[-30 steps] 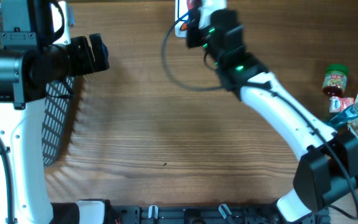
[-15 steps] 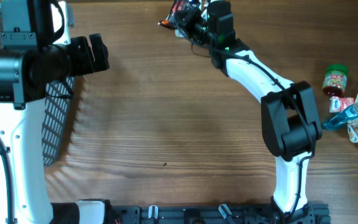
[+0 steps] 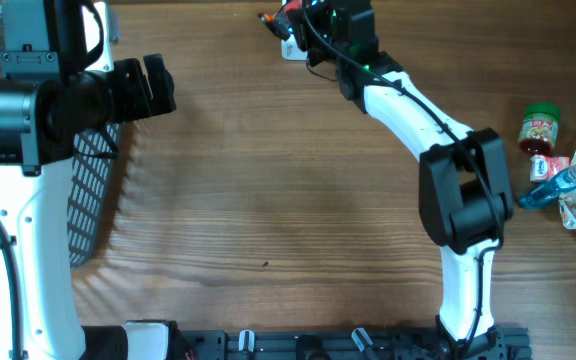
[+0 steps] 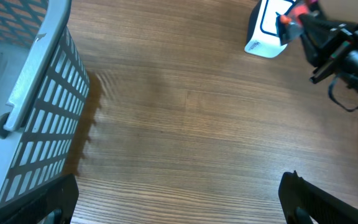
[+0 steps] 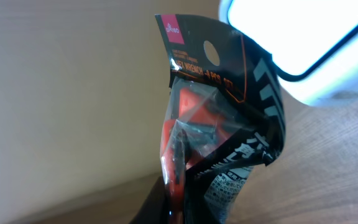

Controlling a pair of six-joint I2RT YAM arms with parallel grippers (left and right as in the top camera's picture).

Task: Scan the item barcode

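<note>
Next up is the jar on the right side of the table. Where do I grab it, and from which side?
Take the jar across its labelled middle, coming from above. It seems to lie on its side, green lid toward the far edge, with bare table left and right of it; packets crowd its lower end.

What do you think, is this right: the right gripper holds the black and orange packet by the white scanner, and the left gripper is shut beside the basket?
One thing is wrong: the left gripper is open, not shut; the left wrist view shows its fingers spread wide beside the basket. The right gripper does hold the packet by the white scanner.
</note>
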